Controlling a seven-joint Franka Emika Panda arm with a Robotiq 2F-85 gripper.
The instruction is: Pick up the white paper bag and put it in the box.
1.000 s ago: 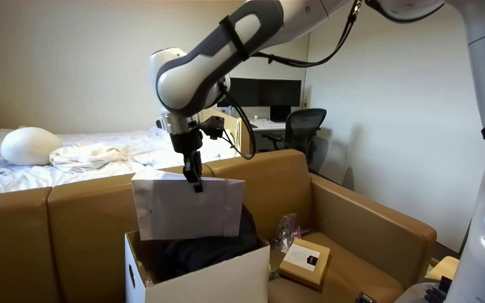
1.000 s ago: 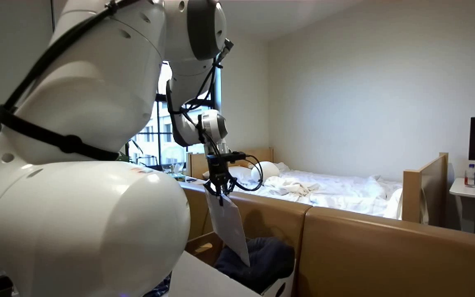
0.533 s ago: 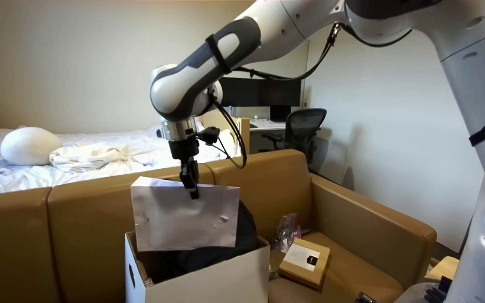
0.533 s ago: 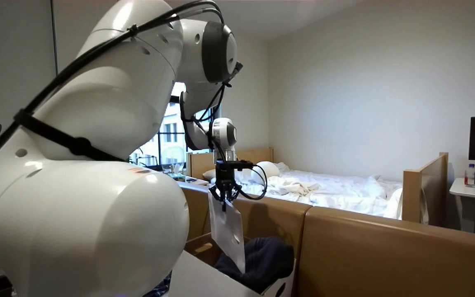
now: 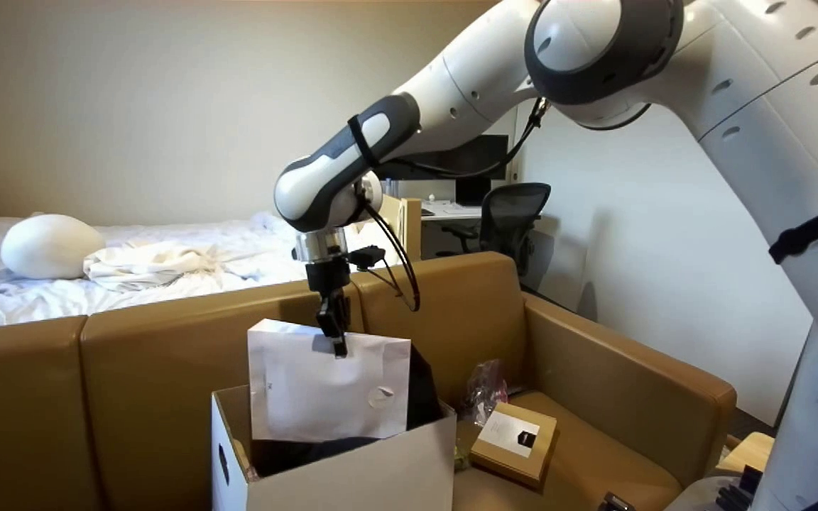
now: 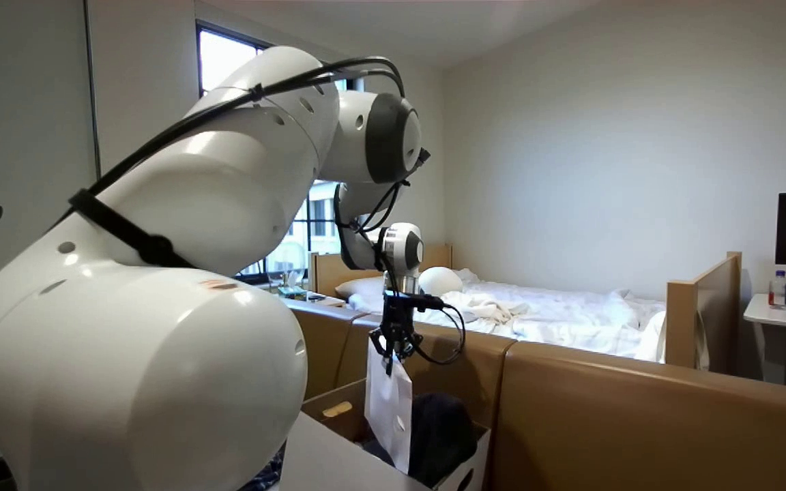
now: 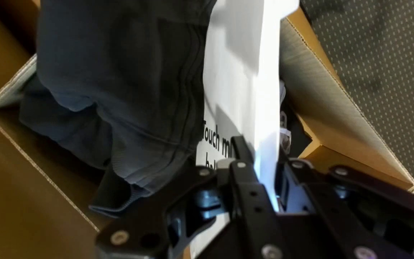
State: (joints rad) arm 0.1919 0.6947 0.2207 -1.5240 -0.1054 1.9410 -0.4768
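Note:
The white paper bag [image 5: 324,397] hangs upright from my gripper [image 5: 339,346], which is shut on its top edge. It also shows in an exterior view [image 6: 387,409] and in the wrist view [image 7: 235,46], where dark print shows on one face. The box [image 5: 356,468] sits open on the sofa below. The bag's lower edge is inside the box opening, beside the black garment [image 6: 442,436]; I cannot tell whether it touches the bottom. In the wrist view the fingers [image 7: 262,151] stand on both sides of the bag, and the box rim [image 7: 350,104] surrounds it.
The black garment fills one side of the box and bulges up. A small tan flat package [image 5: 515,443] and a clear plastic bag [image 5: 486,390] lie on the seat beside the box. The sofa backrest [image 5: 444,312] stands behind the box. A bed [image 5: 167,241] is beyond it.
My gripper has moved down with the white paper bag held in it. The bag's lower part has sunk from around the rim into the box and the bag hangs more upright.

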